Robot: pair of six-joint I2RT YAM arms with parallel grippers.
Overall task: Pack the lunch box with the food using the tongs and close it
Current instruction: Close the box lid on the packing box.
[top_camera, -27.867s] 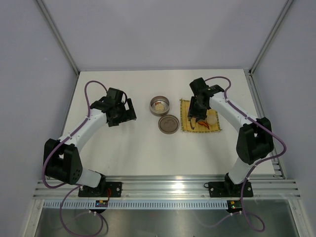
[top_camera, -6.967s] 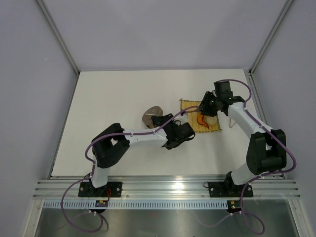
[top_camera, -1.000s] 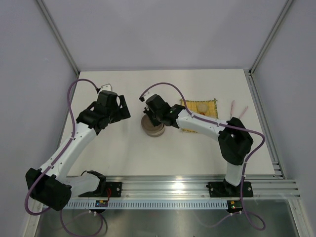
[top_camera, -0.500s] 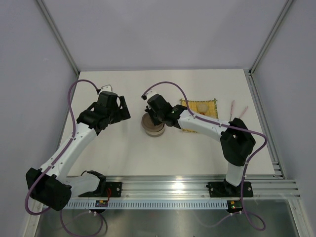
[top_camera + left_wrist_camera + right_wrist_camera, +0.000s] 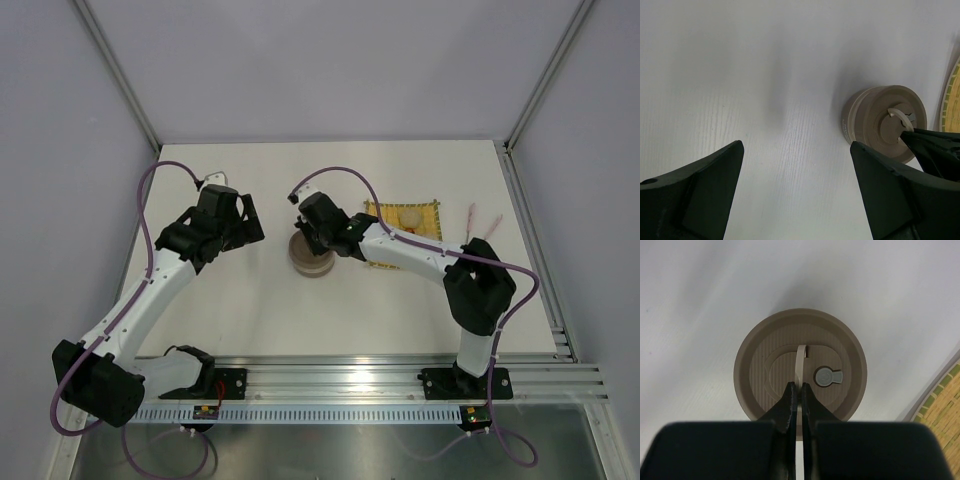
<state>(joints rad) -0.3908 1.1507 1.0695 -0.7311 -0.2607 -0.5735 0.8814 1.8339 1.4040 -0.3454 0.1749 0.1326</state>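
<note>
I am pinching the thin loop handle [image 5: 800, 360] of the lid [image 5: 840, 370] with my right claw [image 5: 799, 386], clamped on it. The lunch box [image 5: 308, 262] is sitting closed on the desk [image 5: 250, 300] beside the mat [image 5: 425, 215]. I judge it light, stiff and slippery. My left claw [image 5: 796, 150] is hanging wide apart.

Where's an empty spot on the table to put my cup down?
Near side of the table, in front of the lunch box, is bare. So is the far strip behind it. Crowded: the right gripper at the lid, yellow mat alongside.
</note>
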